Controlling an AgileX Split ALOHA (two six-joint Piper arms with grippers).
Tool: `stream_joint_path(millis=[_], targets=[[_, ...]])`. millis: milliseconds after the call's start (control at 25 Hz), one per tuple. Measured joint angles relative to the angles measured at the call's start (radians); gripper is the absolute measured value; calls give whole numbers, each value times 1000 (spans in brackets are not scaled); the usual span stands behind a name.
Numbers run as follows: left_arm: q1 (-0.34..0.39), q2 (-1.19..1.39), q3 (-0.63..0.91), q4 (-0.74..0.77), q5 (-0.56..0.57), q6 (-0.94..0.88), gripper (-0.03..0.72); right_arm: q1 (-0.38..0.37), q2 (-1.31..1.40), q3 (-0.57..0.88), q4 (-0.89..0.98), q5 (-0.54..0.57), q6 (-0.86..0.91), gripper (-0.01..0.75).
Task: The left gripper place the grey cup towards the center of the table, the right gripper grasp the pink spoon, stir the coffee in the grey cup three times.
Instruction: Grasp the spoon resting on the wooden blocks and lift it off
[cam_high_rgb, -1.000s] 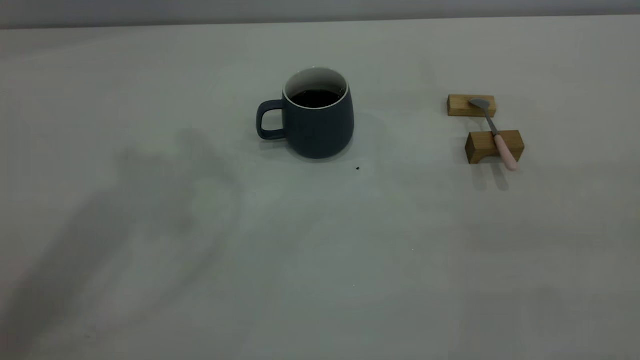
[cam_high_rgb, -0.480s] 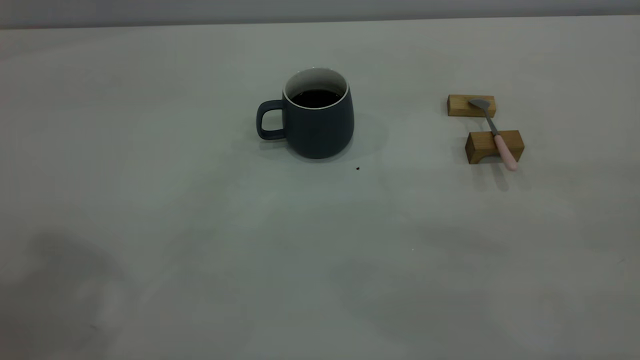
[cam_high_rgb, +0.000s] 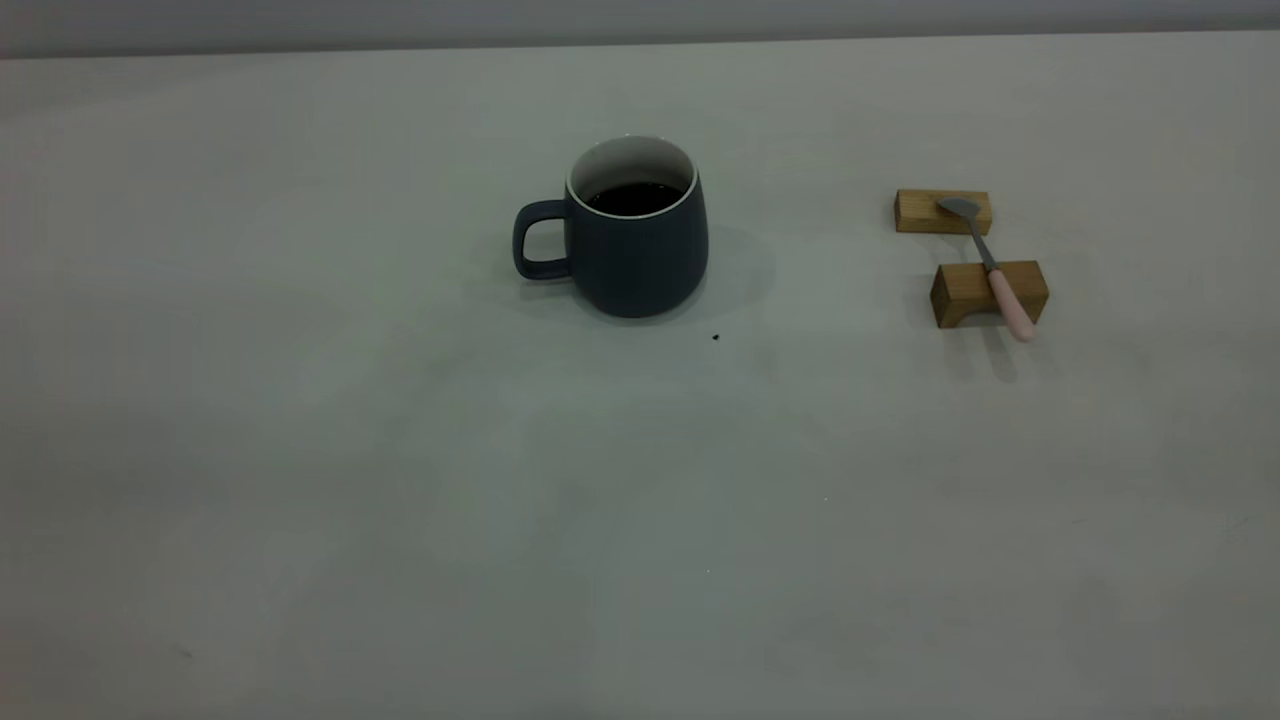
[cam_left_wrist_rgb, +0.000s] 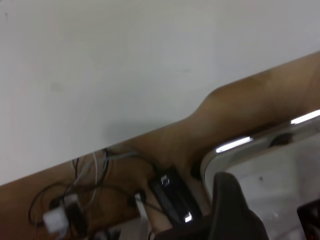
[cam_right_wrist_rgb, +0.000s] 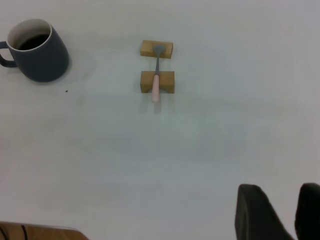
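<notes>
grey cup (cam_high_rgb: 636, 250) centre-table, pink spoon (cam_high_rgb: 993, 272) across two wooden blocks (cam_high_rgb: 988, 292)

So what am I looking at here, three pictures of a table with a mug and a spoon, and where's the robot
It is a two-armed robot at a table, filmed by three cameras at once. The wide picture comes from a camera outside the robot and shows neither arm. The other two come from cameras on the wrists. The right gripper, two dark fingers with a gap between them, shows at the edge of its own picture, high over the table and holding nothing. The left gripper is pulled back past the table edge, above cables and a tray; only one finger shows. On the table stand a grey cup of coffee and a pink spoon resting across two wooden blocks.
</notes>
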Motion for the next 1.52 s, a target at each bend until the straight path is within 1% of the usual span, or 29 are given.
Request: stream_joint_path(millis=[360, 440, 600, 760, 880, 1040, 1160, 1200, 1280, 1400, 1440, 1520], targets=[[4, -327, 17, 0, 2, 5, 482, 0, 0, 0, 0, 0, 1, 240], [38, -386, 17, 0, 3, 5, 482, 0, 0, 0, 0, 0, 1, 240], [156, -444, 17, 0, 9, 5, 482, 0, 0, 0, 0, 0, 1, 240], [255, -481, 17, 1, 13, 5, 482, 0, 0, 0, 4, 0, 1, 240], [296, -510, 17, 1, 14, 5, 482, 0, 0, -3, 7, -9, 1, 240], [301, -520, 17, 1, 17, 5, 482, 0, 36, -40, 13, -63, -6, 261], [301, -520, 17, 1, 17, 5, 482, 0, 146, -78, 51, -114, -55, 323], [301, -520, 17, 1, 17, 5, 482, 0, 200, -87, 70, -142, -76, 357], [301, -520, 17, 1, 17, 5, 482, 0, 314, -96, 109, -211, -109, 435], [301, -520, 17, 1, 17, 5, 482, 0, 507, -105, 160, -349, -138, 539], [301, -520, 17, 1, 17, 5, 482, 0, 576, -111, 172, -378, -146, 565], [301, -520, 17, 1, 17, 5, 482, 0, 718, -133, 184, -411, -167, 589]])
